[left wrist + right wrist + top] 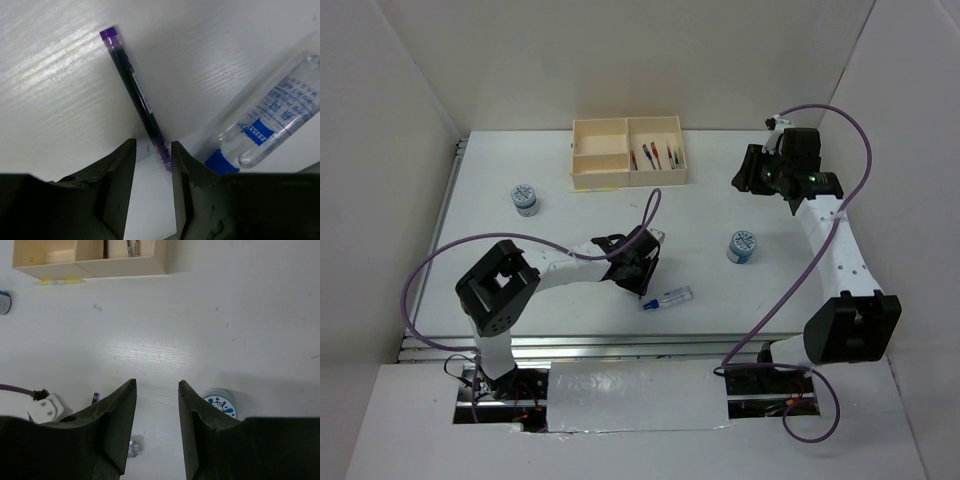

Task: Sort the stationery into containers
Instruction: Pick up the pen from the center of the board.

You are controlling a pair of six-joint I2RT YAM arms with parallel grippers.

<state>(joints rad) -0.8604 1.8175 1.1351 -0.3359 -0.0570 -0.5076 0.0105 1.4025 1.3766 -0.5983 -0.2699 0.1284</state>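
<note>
Left claw [153, 146] straddles purple pen [134, 92] beside tube [272, 122].

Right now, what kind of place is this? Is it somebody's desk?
Probably a robot test lab, not a home desk. The left arm and right arm are mounted at a white table boxed in by plain white walls, and a cream box holding pens sits ready for sorting.

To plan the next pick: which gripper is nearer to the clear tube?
Left. The left gripper hangs close beside the tube, near its blue end; the right gripper is far off, farther back and to the right.
</note>
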